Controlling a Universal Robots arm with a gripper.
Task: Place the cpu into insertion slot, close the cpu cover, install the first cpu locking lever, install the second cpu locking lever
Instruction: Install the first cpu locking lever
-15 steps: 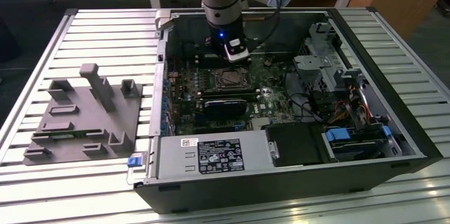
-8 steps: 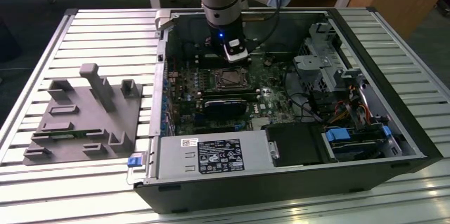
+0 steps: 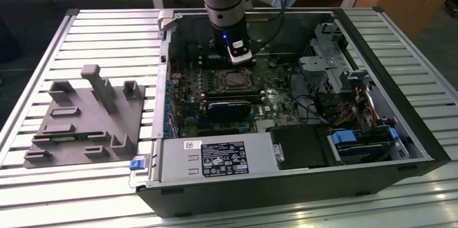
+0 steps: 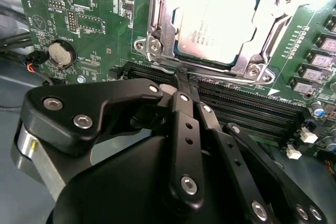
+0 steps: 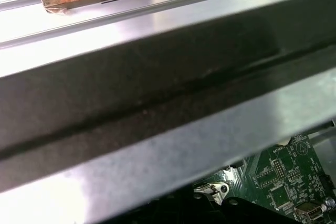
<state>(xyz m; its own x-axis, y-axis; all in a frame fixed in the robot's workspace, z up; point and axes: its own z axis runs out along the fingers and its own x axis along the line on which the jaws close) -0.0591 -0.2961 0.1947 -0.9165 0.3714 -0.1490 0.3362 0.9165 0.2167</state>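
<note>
The cpu (image 4: 218, 22) lies flat in the insertion slot (image 3: 233, 79), its dull silver top facing up. The cpu cover (image 4: 157, 30), a silver frame, lies down around the chip's edges. My gripper (image 3: 239, 60) hangs from the arm just behind the socket in the exterior view, a little above the green board. In the second wrist view the black fingers (image 4: 184, 124) run together to a point, so the gripper (image 4: 181, 80) is shut with nothing seen between them. Its tip stands over the long black memory slots (image 4: 247, 108), beside the socket and apart from the chip.
The open computer case (image 3: 386, 104) sits on a slatted metal table (image 3: 107, 35). A black card (image 3: 229, 109), power supply (image 3: 214, 158) and drive cage (image 3: 329, 61) surround the board. A grey fixture block (image 3: 86, 120) lies at the exterior view's left. A case wall (image 5: 157, 93) crosses the first wrist view.
</note>
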